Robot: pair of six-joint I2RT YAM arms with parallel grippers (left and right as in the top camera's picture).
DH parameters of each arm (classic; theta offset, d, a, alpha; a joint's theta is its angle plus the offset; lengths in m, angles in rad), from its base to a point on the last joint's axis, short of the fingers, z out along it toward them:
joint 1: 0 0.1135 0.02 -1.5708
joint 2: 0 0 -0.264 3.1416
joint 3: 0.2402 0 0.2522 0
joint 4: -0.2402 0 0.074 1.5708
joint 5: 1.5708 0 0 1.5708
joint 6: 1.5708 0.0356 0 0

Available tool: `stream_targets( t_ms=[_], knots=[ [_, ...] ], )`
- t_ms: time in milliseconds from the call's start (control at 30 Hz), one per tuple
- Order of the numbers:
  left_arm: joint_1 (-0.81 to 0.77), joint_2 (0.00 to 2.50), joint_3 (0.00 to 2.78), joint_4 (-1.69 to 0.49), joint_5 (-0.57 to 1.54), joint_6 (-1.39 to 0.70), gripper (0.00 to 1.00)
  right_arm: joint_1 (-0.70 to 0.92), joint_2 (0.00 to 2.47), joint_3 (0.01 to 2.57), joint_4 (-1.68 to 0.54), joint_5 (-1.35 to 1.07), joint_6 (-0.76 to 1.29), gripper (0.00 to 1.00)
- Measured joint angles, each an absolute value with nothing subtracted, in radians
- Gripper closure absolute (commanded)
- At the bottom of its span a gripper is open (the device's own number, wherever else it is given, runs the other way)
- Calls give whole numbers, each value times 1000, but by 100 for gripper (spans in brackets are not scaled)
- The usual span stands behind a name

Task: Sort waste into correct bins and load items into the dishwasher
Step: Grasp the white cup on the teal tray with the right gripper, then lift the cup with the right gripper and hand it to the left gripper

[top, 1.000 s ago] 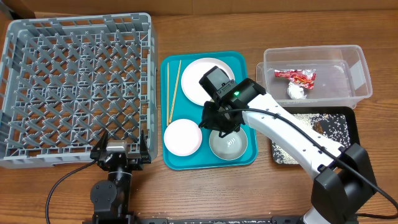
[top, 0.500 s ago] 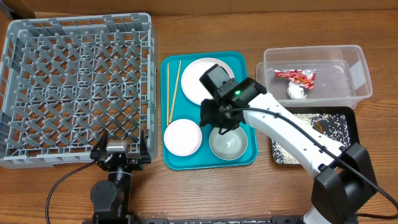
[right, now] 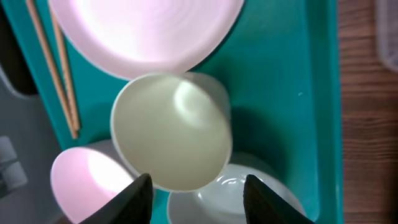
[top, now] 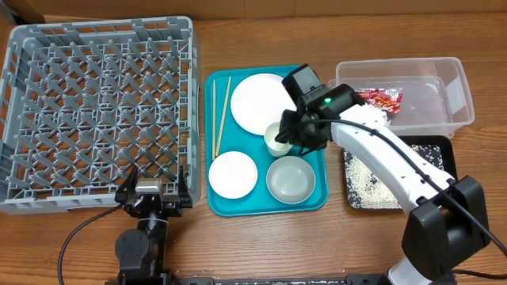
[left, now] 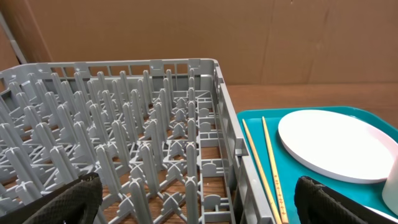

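At upper left of the overhead view, the grey dish rack (top: 99, 111) sits on the wooden bench (top: 261, 36) with nothing in it. The left hand (top: 155, 190) rests at the rack's lower edge. Centre frame, the teal tray (top: 314, 79) carries the chopsticks (top: 220, 115) along its left side. The plate (top: 255, 103) lies at its top, a white bowl (top: 233, 174) at lower left and a pale bluish bowl (top: 291, 179) at lower right. The small cup (top: 276, 140) stands between plate and bluish bowl, with the right hand (top: 287, 141) reaching to it from the right. At upper right, the clear tub (top: 396, 65) holds the red wrapper (top: 386, 97); the arm covers the spot beside it. Below the tub, the black tray (top: 451, 158) holds scattered whitish grains (top: 368, 178).

From the left wrist, the two dark fingertips (left: 56, 202) sit in the bottom corners, spread wide with nothing between them. Beyond them are the rack's pegs, and to the right the chopsticks and plate on the teal tray.

From the right wrist, the cup fills the middle, tilted so its mouth faces the camera. It lies below the plate and overlaps both bowls. The fingers (right: 140, 199) stand apart at the cup's near edge; I cannot tell whether they grip it.
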State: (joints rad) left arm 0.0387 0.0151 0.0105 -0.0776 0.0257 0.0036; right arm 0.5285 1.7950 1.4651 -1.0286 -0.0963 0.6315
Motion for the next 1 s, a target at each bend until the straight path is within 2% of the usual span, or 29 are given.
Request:
stream_targets(
  t_ms=[133,267,400,433,533,833,1000],
  knots=[
    [39,15,10,-78,26,4,0,516,1803,1465,-1029,-59,628,51],
    [39,15,10,-78,26,3,1,516,1848,1465,-1022,-41,627,59],
    [39,15,10,-78,26,3,0,517,1913,1465,-1014,-35,624,77],
    [39,15,10,-78,25,3,0,517,1926,1465,-1014,-34,625,79],
    [39,15,10,-78,26,4,0,517,1954,1464,-1013,-33,620,96],
    [39,15,14,41,25,2,0,516,1955,1480,-1073,-26,624,96],
    [39,17,113,-55,26,-80,0,500,1917,1581,-1172,-36,609,96]
  ],
)
